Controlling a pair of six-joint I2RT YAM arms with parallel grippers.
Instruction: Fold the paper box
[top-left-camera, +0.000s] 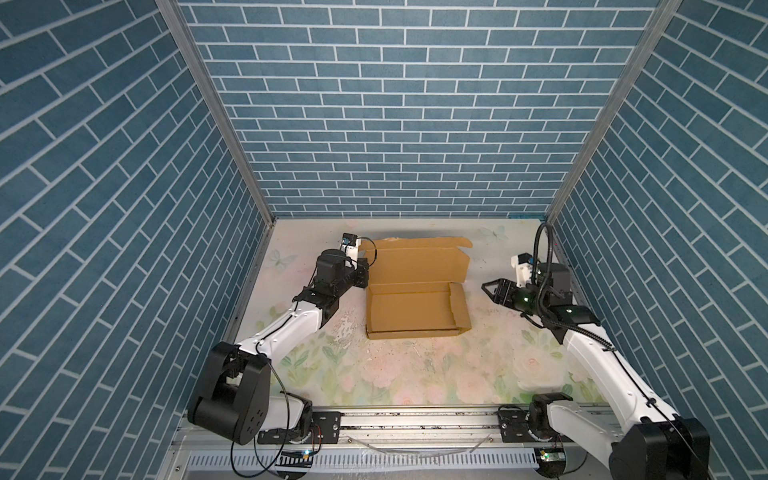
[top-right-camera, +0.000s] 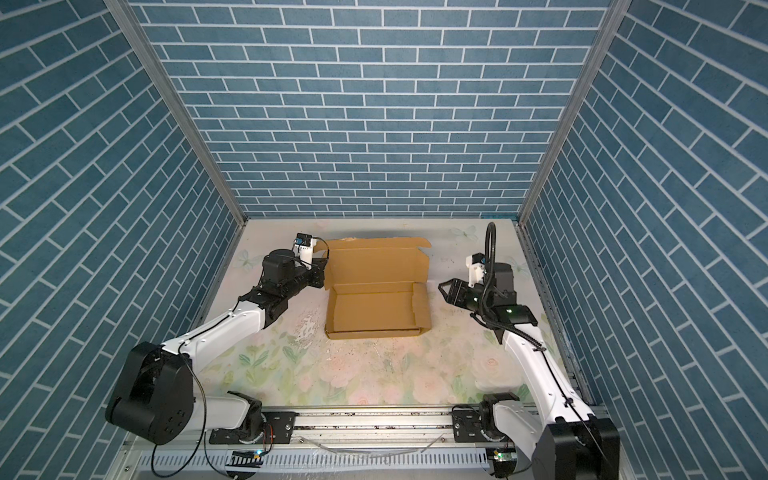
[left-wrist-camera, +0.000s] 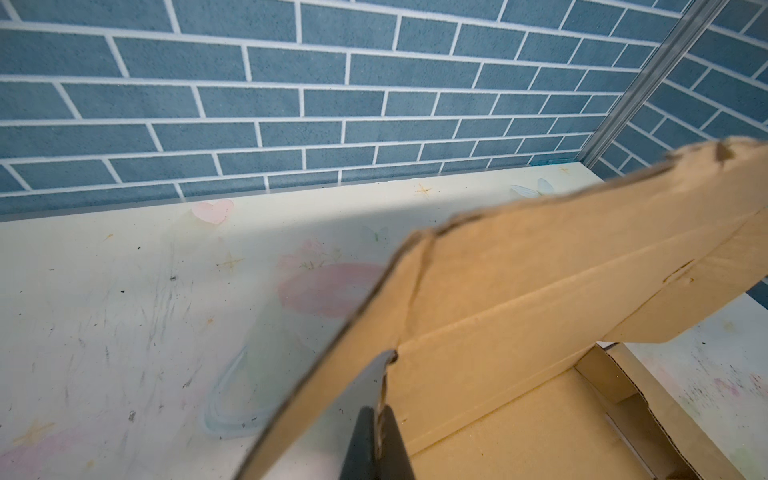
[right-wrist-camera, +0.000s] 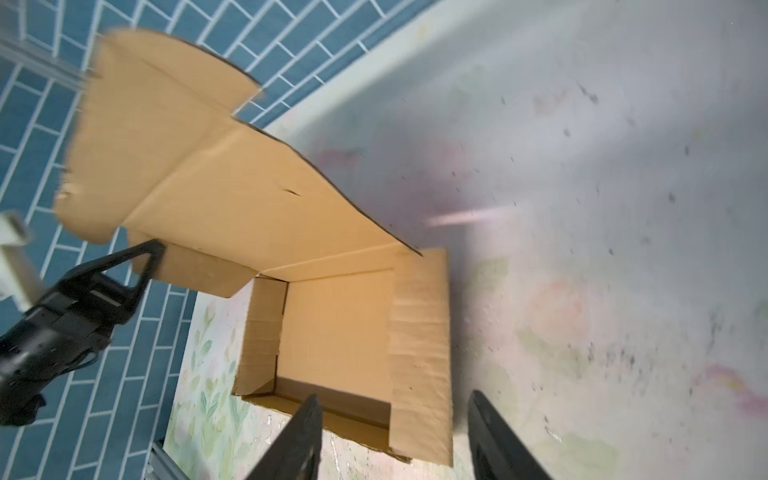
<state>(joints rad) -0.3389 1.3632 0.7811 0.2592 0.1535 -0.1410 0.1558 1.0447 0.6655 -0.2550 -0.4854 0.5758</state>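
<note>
**Item 1: paper box** (top-left-camera: 409, 309) (top-right-camera: 370, 309). Plain tan-brown corrugated cardboard, die-cut and creased, part-formed into a shallow rectangular tray.
- Place: far middle of the table, between the two grippers, base flat on the surface.
- Walls: near wall folded up, left wall upright, right side panel (top-left-camera: 458, 307) splayed outward rather than standing.
- Lid panel (top-left-camera: 415, 262): raised along the far edge of the tray and leaning back toward the far wall. It has a creased strip along its top and a tab at the far right corner.

**Item 2: left gripper** (top-left-camera: 365, 270) (top-right-camera: 322, 270) (right-wrist-camera: 151, 251). Black parallel-jaw tool on a white-and-black arm.
- State: pinched tight on the left edge of the lid panel.
- In the left wrist view its fingers (left-wrist-camera: 365, 436) sit one on each side of the cardboard edge.

**Item 3: right gripper** (top-left-camera: 487, 291) (top-right-camera: 444, 291) (right-wrist-camera: 395, 415). Black parallel-jaw tool on the matching arm.
- State: jaws parted to a moderate gap with nothing between them.
- Place: near the box on its right, apart from the splayed panel and pointing left toward it.
- The right wrist view is motion-blurred. Both fingers (right-wrist-camera: 305, 432) show there, with the tray beyond them.

**Item 4: table** (top-left-camera: 415, 374). Pale surface printed with pastel flowers and butterflies, scuffed and dotted with dark specks.

**Item 5: walls** (top-left-camera: 415, 124). Blue brick-pattern panels on the left, far and right sides.

**Item 6: rail** (top-left-camera: 415, 419). Silver aluminium rail along the near edge, with both arm bases mounted on it.
</note>
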